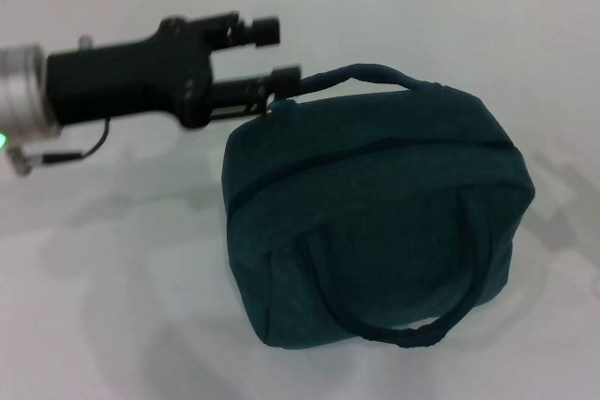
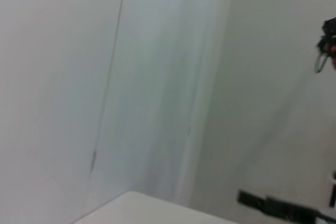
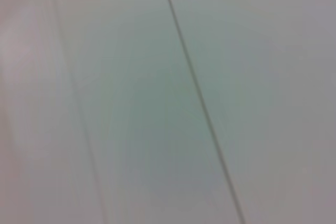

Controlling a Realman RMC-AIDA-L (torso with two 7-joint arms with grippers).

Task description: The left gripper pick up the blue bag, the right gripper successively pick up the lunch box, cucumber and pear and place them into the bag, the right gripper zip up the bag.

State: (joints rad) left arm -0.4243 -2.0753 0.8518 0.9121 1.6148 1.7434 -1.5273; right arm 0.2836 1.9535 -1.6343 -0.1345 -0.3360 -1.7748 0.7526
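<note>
White table (image 1: 112,306), pale wall behind. Blue bag (image 1: 375,222): centre-right, zip line apparently shut, one handle drooping near, the other arching far. Left gripper (image 1: 267,67): reaches in from the left, lower finger at the far handle's left end, jaws fairly wide open; grip on the handle cannot be told. Bag lies right of it. Right gripper: not seen.

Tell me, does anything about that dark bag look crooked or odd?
Yes. The blue bag rests at a slant on the white table. The left gripper sits at one end of its upper handle. Its top appears closed; nothing spilled or torn shows.
</note>
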